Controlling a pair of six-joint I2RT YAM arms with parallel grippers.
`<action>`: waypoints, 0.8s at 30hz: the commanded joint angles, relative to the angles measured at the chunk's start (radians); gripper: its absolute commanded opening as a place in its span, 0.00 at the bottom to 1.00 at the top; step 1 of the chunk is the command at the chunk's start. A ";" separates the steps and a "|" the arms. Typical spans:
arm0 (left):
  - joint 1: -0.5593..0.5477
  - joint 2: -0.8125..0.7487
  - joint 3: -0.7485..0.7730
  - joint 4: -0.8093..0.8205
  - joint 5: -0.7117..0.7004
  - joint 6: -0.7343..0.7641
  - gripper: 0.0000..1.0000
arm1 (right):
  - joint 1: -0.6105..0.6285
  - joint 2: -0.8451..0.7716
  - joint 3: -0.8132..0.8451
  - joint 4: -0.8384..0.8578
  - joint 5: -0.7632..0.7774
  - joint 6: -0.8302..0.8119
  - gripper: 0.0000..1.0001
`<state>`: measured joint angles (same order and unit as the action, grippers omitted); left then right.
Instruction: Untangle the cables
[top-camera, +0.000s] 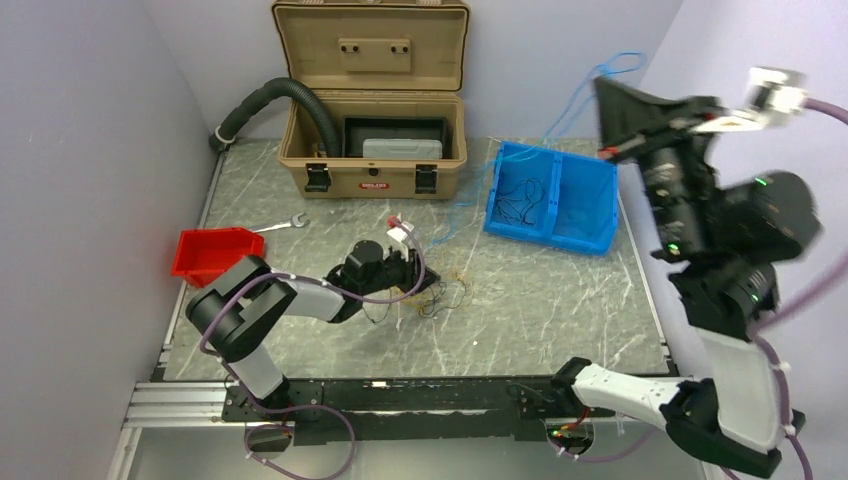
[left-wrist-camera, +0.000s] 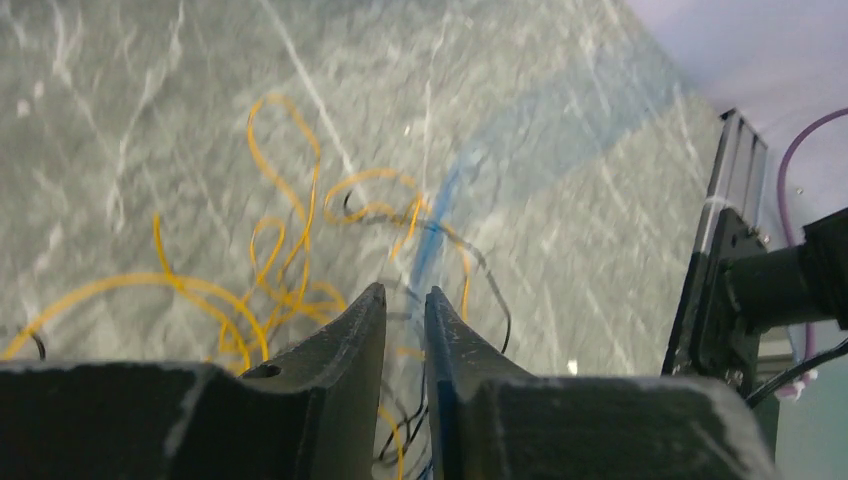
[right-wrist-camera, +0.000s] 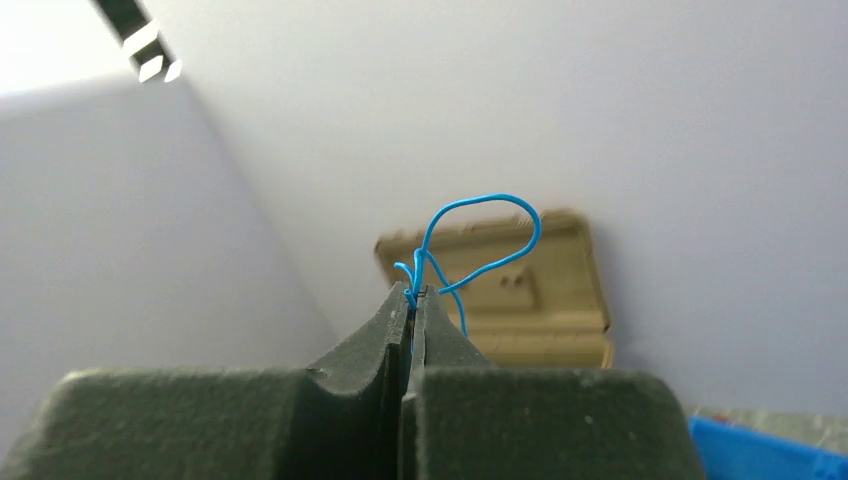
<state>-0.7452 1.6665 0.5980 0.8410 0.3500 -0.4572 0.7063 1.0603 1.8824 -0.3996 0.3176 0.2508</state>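
Right gripper up high pinching blue cable; left gripper down on cable tangle, jaws nearly together, grip unclear.

Top external: fixed, high, looking down from the side opposite the tan case. Left wrist: very close over the table in front of the case, angled down. Right wrist: raised, far from the case, facing its open lid; top view shares it.
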 joint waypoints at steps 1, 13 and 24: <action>-0.003 -0.077 -0.073 0.005 -0.040 0.016 0.25 | 0.003 -0.118 -0.048 0.244 0.237 -0.135 0.00; 0.007 -0.467 -0.115 -0.470 -0.291 0.124 0.24 | 0.002 -0.201 -0.203 0.299 0.483 -0.315 0.00; 0.007 -0.580 0.017 -0.652 -0.253 0.171 0.28 | -0.003 -0.070 -0.352 0.550 0.714 -0.667 0.00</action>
<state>-0.7403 1.1248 0.5613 0.2481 0.0818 -0.3141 0.7059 0.9257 1.5272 0.0189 0.9295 -0.2276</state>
